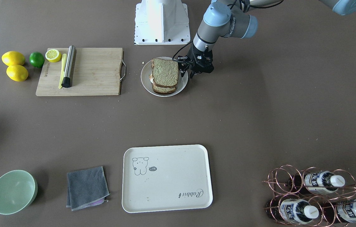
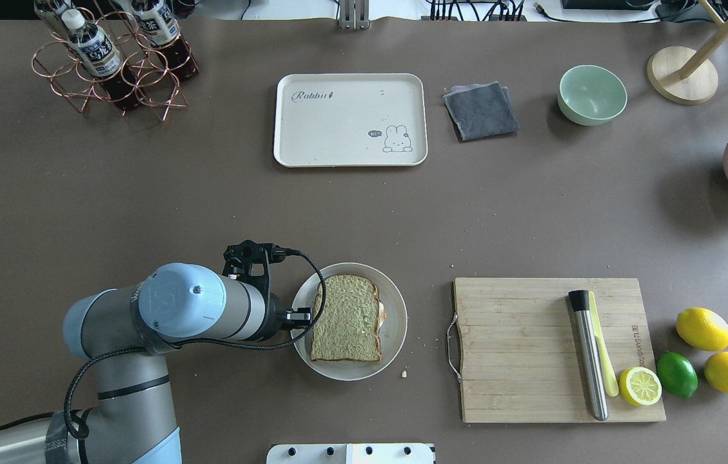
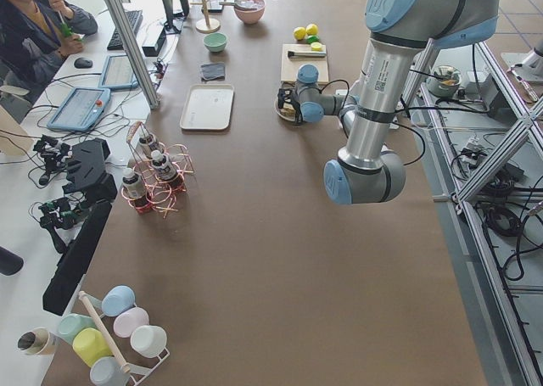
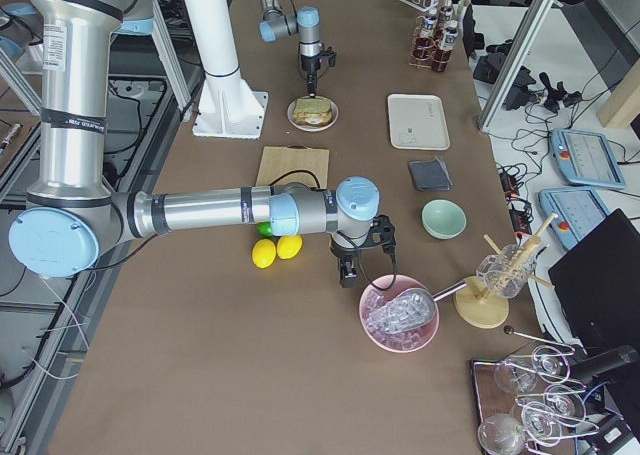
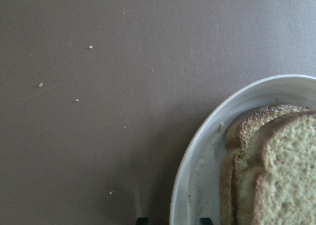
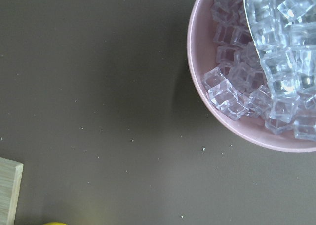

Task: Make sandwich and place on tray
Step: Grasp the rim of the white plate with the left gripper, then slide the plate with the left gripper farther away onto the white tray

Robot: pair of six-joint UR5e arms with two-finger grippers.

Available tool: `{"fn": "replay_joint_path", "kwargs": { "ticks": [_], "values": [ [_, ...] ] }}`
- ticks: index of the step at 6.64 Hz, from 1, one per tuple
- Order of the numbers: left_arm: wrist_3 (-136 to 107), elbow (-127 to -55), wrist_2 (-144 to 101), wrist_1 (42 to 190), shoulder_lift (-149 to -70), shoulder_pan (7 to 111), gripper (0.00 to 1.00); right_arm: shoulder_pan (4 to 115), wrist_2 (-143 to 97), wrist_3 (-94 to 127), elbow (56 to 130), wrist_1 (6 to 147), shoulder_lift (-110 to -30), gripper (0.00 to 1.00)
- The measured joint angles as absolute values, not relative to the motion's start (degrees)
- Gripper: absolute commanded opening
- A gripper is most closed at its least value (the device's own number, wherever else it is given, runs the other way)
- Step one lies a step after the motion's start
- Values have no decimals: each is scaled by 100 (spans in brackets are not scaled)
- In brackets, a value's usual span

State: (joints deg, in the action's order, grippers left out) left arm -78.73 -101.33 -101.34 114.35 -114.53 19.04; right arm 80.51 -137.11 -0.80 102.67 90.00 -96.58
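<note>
Counting one sandwich (image 1: pixel 164 75), two slices with egg between, on one round plate (image 1: pixel 144 82), well apart from the one tray (image 1: pixel 178 179). Left gripper (image 1: pixel 189 74) is part-open astride the plate rim. Right gripper (image 4: pixel 347 272) is beside the ice bowl (image 4: pixel 400 320); spread can't tell. Two lemons (image 1: pixel 13 58), one lime (image 1: pixel 37 59), three bottles (image 1: pixel 323 181). Brown table (image 1: pixel 259 110), desks alongside.

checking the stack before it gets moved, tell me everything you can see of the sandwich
The sandwich is two squarish slices of pale, porous bread with dark brown crusts, stacked flat and slightly offset. A bit of white and orange egg peeks out between them on one side. It lies on a round white plate, and only the plate appears to touch it.
</note>
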Motion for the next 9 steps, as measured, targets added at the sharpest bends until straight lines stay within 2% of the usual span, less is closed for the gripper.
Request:
{"fn": "replay_joint_path", "kwargs": {
  "ticks": [6, 9],
  "values": [
    [-8076, -10146, -10163, 11449, -11507, 2002, 0, 8051, -13753, -79, 10303, 9121, -9558, 100],
    [-8261, -10039, -10502, 11454, -11746, 2658, 0, 8051, -13753, -79, 10381, 9266, -9464, 100]
  ]
}}
